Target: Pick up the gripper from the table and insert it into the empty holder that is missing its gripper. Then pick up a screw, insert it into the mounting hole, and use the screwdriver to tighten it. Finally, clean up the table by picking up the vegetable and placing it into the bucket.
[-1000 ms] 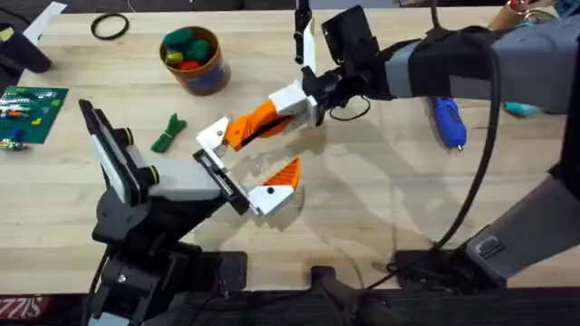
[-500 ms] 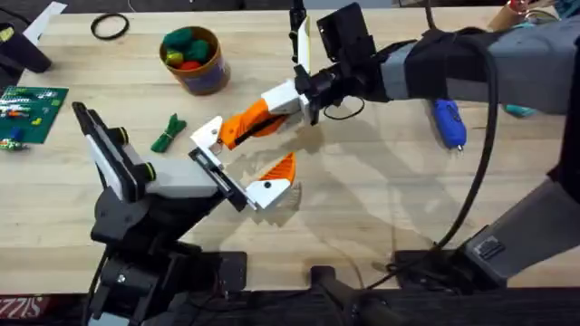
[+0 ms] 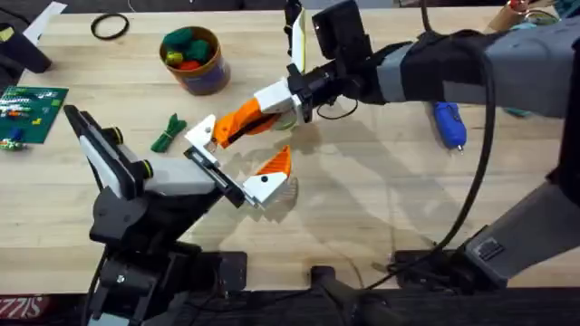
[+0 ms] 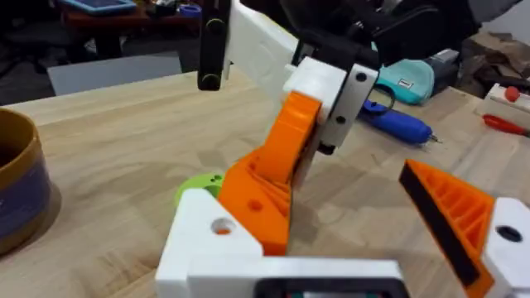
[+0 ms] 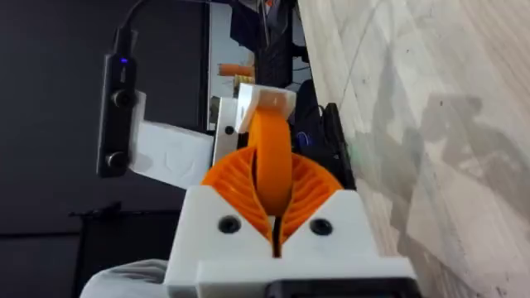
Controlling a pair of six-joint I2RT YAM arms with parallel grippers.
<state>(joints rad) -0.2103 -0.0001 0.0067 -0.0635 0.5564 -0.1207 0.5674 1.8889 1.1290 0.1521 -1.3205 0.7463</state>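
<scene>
My right gripper point(image 3: 276, 102) is shut on the orange finger of the loose gripper point(image 3: 237, 120), a white block with an orange ribbed finger. In the left wrist view that white block point(image 4: 207, 233) rests against the rail of my left gripper point(image 3: 240, 151), on the side with no finger. The left gripper's other orange finger point(image 4: 451, 211) stands wide apart from it. A lime-green screw point(image 4: 199, 187) lies on the table just behind. The blue screwdriver point(image 3: 449, 122) lies at the right. Left of the grippers lies the dark green vegetable point(image 3: 168, 133), and the tan bucket point(image 3: 192, 59) stands behind it.
The bucket holds round green, red and yellow toys. A green circuit board point(image 3: 32, 109) lies at the left edge and a black ring point(image 3: 109, 27) at the back left. A teal object point(image 4: 406, 79) and a red-handled tool point(image 4: 505, 124) lie beyond the screwdriver.
The right gripper has carried the loose gripper left and slightly farther back. The left arm has shifted the same way, so the white block stays at the left gripper's rail.
</scene>
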